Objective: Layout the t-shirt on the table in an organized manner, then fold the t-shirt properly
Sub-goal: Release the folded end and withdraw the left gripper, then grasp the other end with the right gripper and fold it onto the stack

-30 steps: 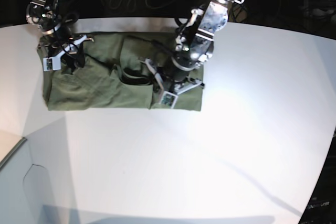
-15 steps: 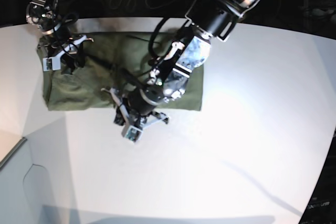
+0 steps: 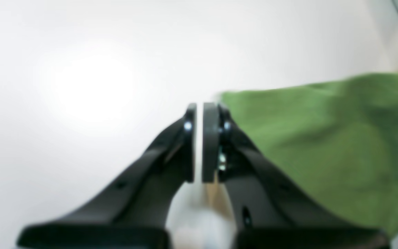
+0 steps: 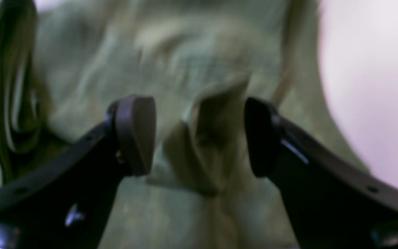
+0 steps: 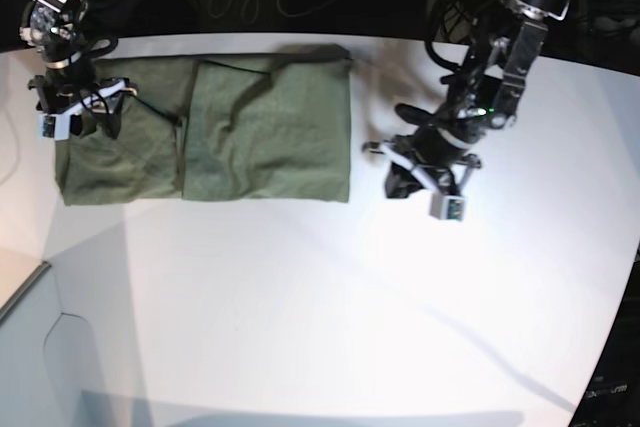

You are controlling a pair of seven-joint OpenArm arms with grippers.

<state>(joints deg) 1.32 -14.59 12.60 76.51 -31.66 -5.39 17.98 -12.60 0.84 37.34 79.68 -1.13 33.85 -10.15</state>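
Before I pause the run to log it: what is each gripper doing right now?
Left gripper: shut, holding nothing, over the table beside the t-shirt.
Right gripper: open, its jaws either side of a raised fold of the t-shirt, not gripping it.

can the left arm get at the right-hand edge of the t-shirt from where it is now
Probably yes. The left gripper hangs over bare table just beside that edge of the t-shirt, nothing lying between them. Its jaws are shut, though, so they would need to open first.
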